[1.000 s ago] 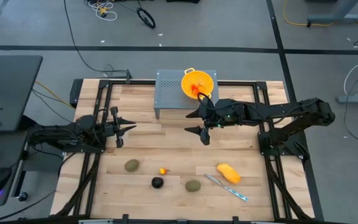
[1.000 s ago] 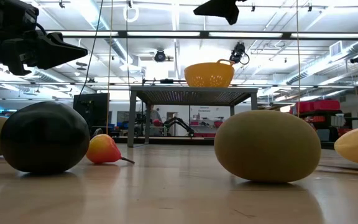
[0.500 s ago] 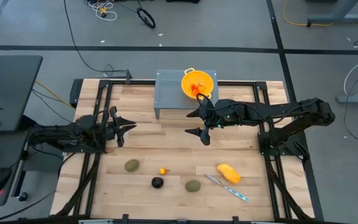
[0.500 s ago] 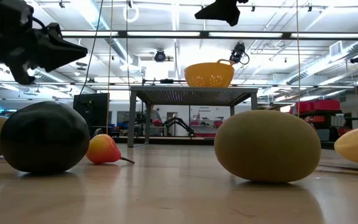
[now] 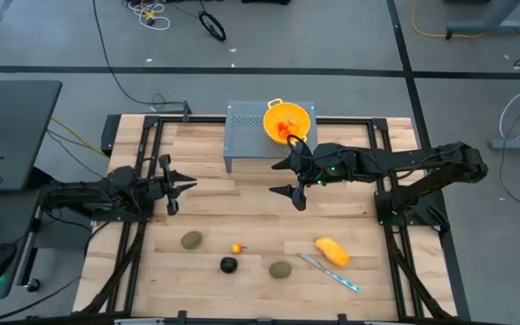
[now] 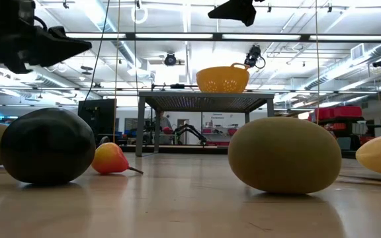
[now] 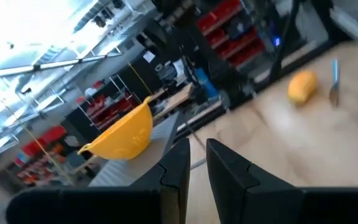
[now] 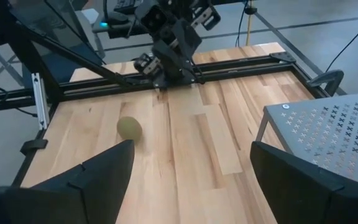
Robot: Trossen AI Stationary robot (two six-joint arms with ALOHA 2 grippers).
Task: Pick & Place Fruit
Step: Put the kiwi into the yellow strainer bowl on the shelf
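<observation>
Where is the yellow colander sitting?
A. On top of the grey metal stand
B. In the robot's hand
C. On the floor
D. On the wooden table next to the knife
A. The yellow colander rests on top of the grey perforated metal stand at the far edge of the table; the low view shows it up on that stand too, and neither hand holds it.
</observation>
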